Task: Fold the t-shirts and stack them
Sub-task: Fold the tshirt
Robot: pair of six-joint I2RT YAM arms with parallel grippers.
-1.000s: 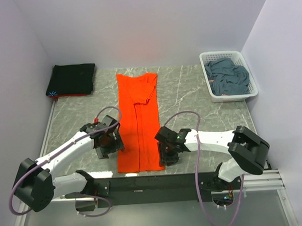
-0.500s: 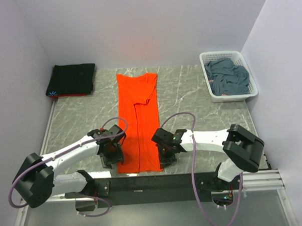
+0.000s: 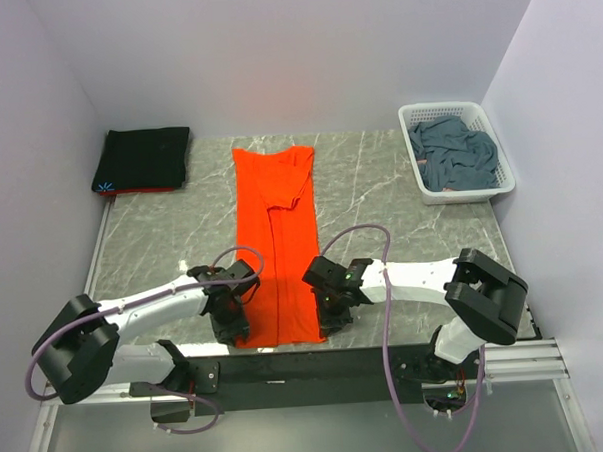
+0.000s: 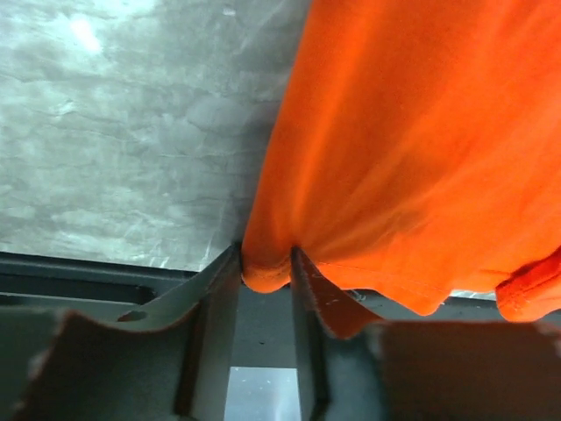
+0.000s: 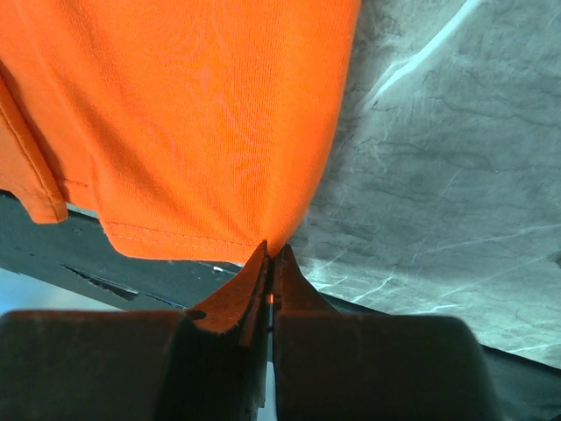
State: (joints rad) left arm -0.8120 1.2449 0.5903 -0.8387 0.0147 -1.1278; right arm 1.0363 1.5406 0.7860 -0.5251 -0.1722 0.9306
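The orange t-shirt (image 3: 275,237) is matt, fine-knit cloth with a stitched hem. The table (image 3: 380,193) is smooth, grey-veined like stone, faintly shiny. The basket (image 3: 441,107) is white plastic lattice.

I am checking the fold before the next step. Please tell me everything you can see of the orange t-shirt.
The orange t-shirt is plain, bright, soft knit cloth, folded lengthwise into a long narrow strip, with a sleeve turned in on top. It lies flat on the grey marbled table, collar end far, stitched hem at the near edge. The left gripper is closing on the hem's left corner; the right gripper is shut on its right corner.
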